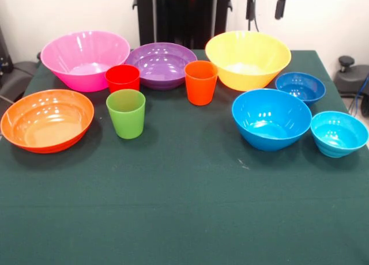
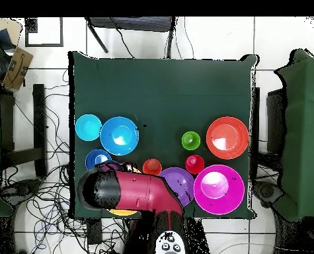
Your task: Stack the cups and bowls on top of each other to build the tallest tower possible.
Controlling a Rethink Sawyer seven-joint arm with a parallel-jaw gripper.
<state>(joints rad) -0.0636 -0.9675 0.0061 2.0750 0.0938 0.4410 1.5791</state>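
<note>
Seven bowls and three cups stand apart on the green counter (image 1: pixel 184 207), none stacked: in the front view the pink bowl (image 1: pixel 85 60), purple bowl (image 1: pixel 161 64) and yellow bowl (image 1: pixel 248 59) line the upper part, the orange bowl (image 1: pixel 46 120) sits at the left edge, and the blue bowl (image 1: pixel 271 118), small dark blue bowl (image 1: pixel 300 87) and small cyan bowl (image 1: pixel 338 133) cluster right of centre. The red cup (image 1: pixel 122 78), green cup (image 1: pixel 125 113) and orange cup (image 1: pixel 200 82) stand upright between them, left of centre. In the overhead view the red arm (image 2: pixel 129 192) at the lower left covers nearly all of the yellow bowl, and the end effector cannot be made out, so I cannot tell whether it is wide or narrow.
</note>
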